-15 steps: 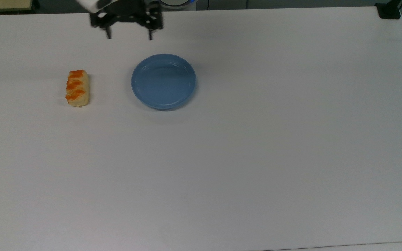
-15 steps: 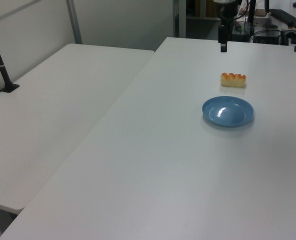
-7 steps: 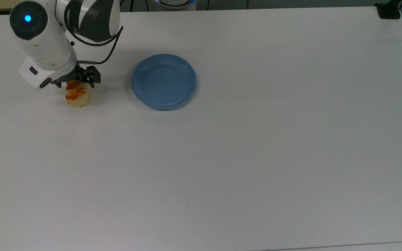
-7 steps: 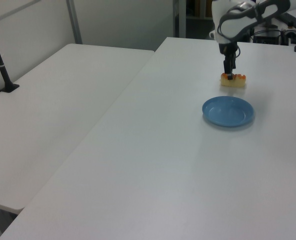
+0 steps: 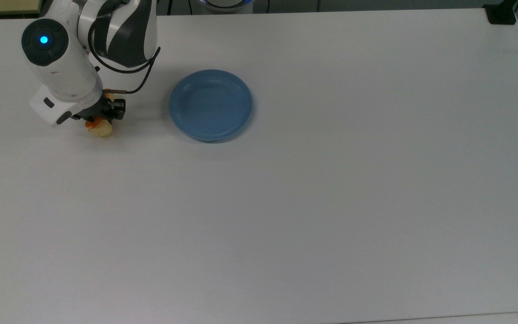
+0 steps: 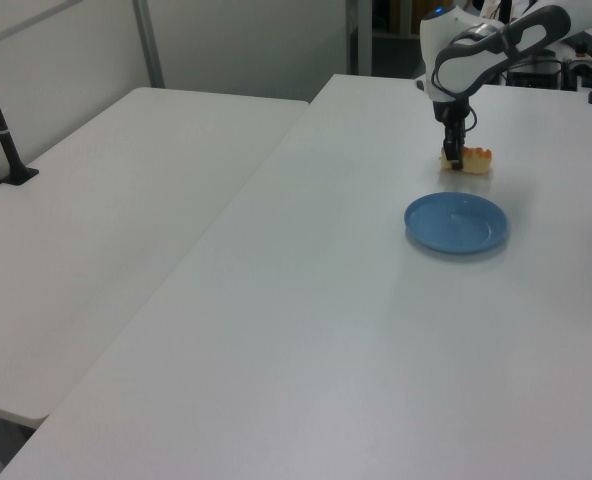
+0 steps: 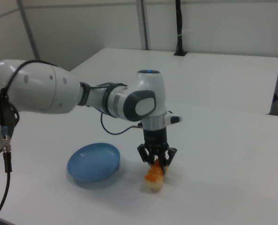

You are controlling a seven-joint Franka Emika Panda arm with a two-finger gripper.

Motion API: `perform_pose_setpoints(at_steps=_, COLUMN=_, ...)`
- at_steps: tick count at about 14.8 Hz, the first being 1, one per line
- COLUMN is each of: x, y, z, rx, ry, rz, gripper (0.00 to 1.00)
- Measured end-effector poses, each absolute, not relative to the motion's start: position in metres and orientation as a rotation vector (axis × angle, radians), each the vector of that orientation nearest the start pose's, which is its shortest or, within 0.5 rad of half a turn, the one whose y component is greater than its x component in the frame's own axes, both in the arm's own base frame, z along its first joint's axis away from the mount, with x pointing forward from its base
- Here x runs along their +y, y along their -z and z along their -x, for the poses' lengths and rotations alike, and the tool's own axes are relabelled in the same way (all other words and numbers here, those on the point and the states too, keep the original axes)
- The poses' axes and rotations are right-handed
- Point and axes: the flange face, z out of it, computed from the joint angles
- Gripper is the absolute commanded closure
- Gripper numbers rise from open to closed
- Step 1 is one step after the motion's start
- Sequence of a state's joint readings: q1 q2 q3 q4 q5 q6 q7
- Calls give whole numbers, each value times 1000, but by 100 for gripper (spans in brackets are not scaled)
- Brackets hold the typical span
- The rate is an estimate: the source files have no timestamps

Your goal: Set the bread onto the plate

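The hand [image 7: 158, 163] sits down over the bread [image 7: 154, 176], fingers either side; whether clamped, I cannot tell. The plate [image 5: 211, 105] lies apart on the bench [image 5: 331, 202].

the bread [image 5: 99, 128] lies on the table [image 5: 331, 202], well apart from the plate [image 5: 211, 105] on the top view's left.

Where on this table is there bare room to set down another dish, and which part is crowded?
Bare table runs from the plate to the top view's right edge and along the whole near side. The crowded part is the top view's upper left, where the gripper stands over the bread beside the plate.
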State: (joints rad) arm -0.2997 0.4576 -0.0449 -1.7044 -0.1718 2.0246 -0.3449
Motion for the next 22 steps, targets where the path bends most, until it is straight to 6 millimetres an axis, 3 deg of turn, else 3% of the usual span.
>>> perform_pose_setpoints(at_steps=3, x=-213, y=-350, z=-606, rx=-156, ry=-336, rz=3226, gripper=70)
perform_pose_setpoints(at_steps=5, x=-177, y=-372, z=-609, rx=-175, ry=-349, rz=3221, gripper=70)
perform_pose_setpoints(at_steps=7, x=-123, y=-382, z=-615, rx=-173, ry=-350, rz=3229, gripper=70)
perform_pose_setpoints(at_steps=10, x=-46, y=-371, z=-611, rx=-201, ry=-381, rz=3236, gripper=70)
perform_pose_setpoints(at_steps=13, x=1, y=-351, z=-603, rx=-185, ry=-373, rz=3253, gripper=64)
perform_pose_setpoints(at_steps=16, x=21, y=-332, z=-595, rx=-198, ry=-359, rz=3257, gripper=55)
perform_pose_setpoints(at_steps=18, x=23, y=-325, z=-593, rx=-204, ry=-346, rz=3256, gripper=26)
perform_pose_setpoints(at_steps=19, x=24, y=-322, z=-591, rx=-208, ry=-346, rz=3255, gripper=0)
perform_pose_setpoints(at_steps=22, x=25, y=-318, z=-589, rx=-213, ry=-357, rz=3254, gripper=0)
